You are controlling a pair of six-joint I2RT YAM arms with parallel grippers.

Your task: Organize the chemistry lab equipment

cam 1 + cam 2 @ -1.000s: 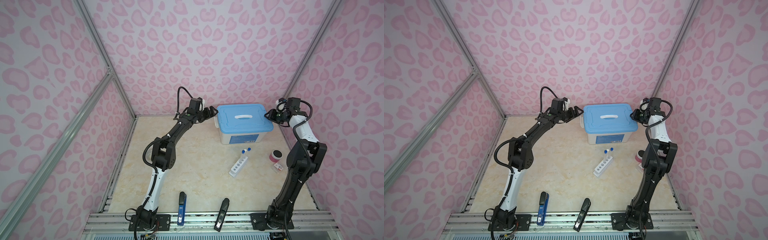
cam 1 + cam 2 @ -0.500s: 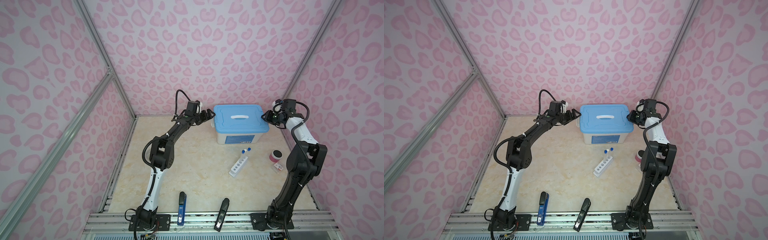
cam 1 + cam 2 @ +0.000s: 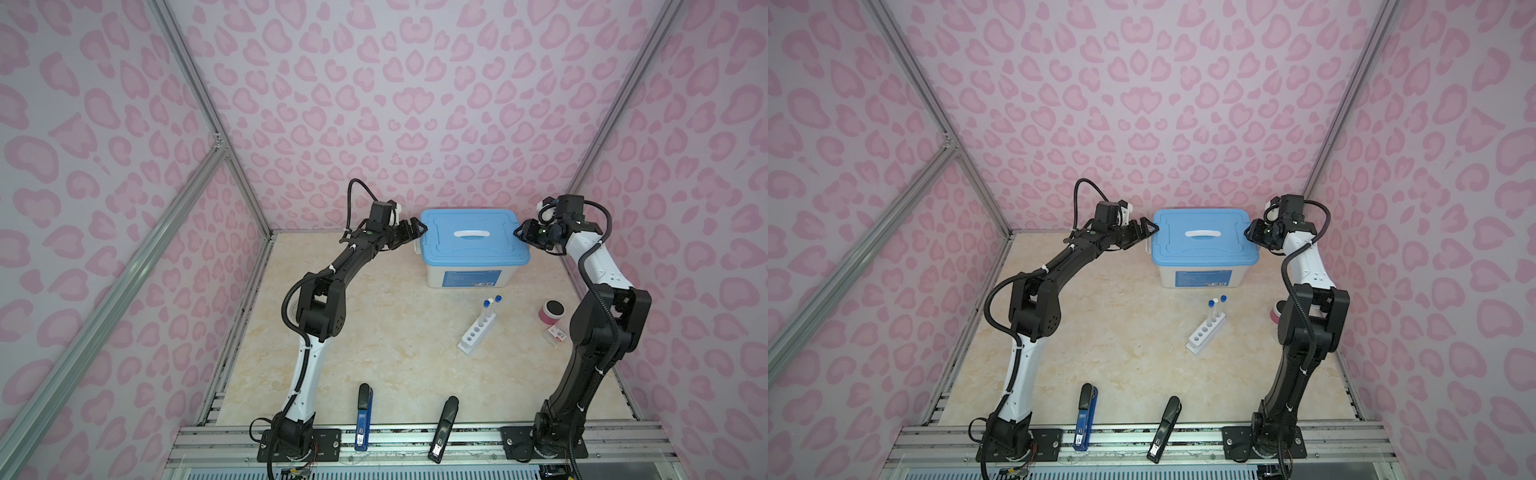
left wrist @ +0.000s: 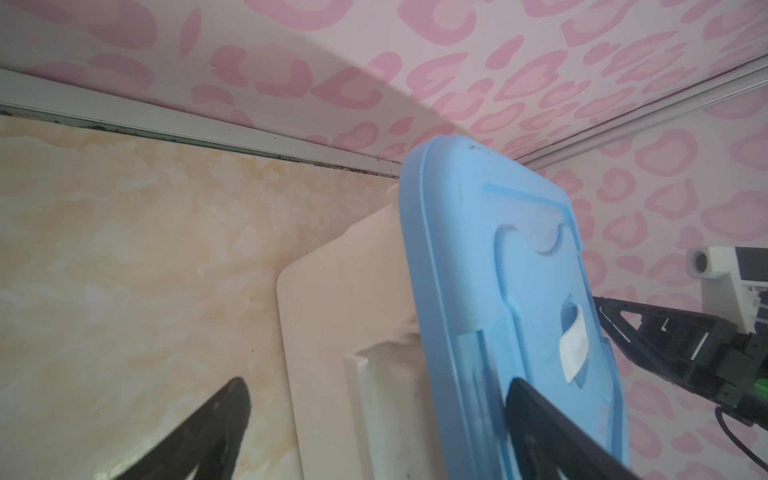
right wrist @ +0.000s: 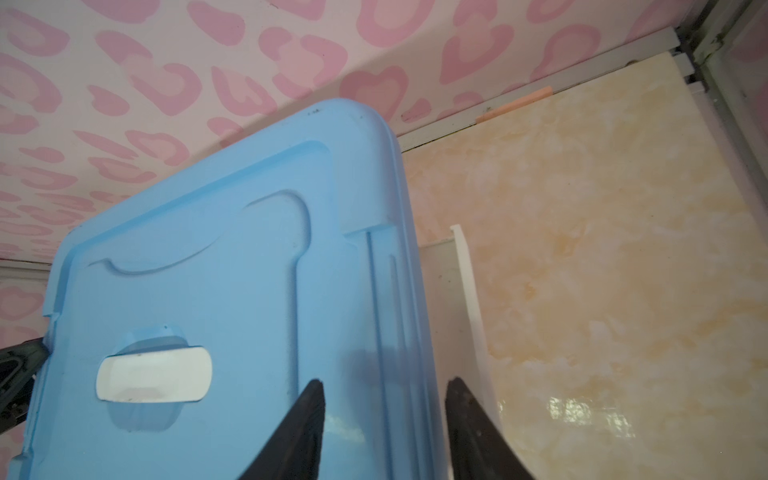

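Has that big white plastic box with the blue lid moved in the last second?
Yes. The blue-lidded white plastic box has slid toward the left of both top views, judged against the white holed rack, which has stayed put.

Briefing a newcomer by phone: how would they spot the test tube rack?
Find the blue-lidded box at the back wall. In front of it, a slim white rack sits diagonally on the table. Only it has a row of round holes, with capped tubes standing at its far end.

pink heart-print walls (image 3: 395, 104), silver frame struts (image 3: 124, 266), beige marble-look floor (image 3: 374, 353), even light.
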